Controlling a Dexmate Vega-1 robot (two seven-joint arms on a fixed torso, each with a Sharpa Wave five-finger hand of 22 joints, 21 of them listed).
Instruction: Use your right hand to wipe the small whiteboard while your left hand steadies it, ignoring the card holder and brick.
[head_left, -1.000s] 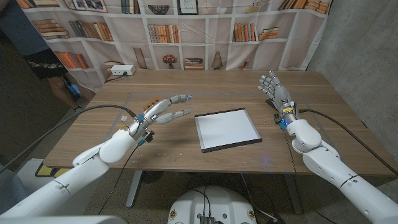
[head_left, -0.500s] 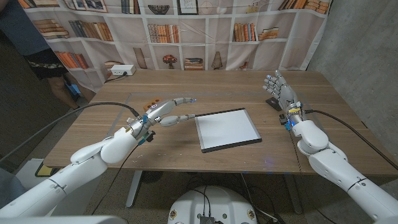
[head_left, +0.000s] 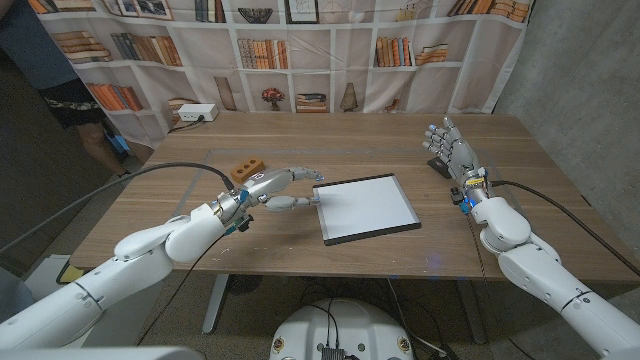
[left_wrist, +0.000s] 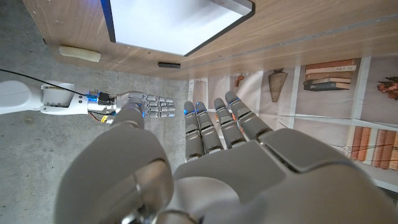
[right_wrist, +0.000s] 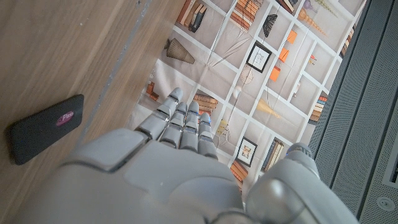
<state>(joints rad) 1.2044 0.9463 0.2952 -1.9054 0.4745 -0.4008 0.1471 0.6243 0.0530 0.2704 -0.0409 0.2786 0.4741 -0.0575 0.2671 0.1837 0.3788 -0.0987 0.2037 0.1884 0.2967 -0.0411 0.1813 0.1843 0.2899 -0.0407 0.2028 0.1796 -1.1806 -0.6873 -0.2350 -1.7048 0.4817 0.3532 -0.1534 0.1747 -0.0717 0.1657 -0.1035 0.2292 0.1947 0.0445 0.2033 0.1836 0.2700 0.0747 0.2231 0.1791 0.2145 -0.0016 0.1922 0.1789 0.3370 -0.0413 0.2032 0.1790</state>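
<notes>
The small whiteboard (head_left: 366, 207) lies blank in a dark frame at the table's middle; its white face (left_wrist: 168, 25) also shows in the left wrist view. My left hand (head_left: 277, 188) hovers open just off the board's left edge, fingers stretched toward it, holding nothing. My right hand (head_left: 452, 150) stands open and raised at the table's right side, well clear of the board, and it shows again (left_wrist: 134, 104) in the left wrist view. A dark card holder (head_left: 439, 165) lies under the right hand; it appears as a black slab (right_wrist: 43, 127) in the right wrist view.
An orange brick (head_left: 247, 166) sits behind my left hand. A white power strip (head_left: 195, 115) lies at the table's far left corner. A person (head_left: 60, 90) stands at the far left. A bookshelf backdrop (head_left: 300, 50) hangs behind the table.
My left hand has moved right and lower toward the board's left edge, uncovering the orange brick behind it. The right hand has shifted slightly right.
</notes>
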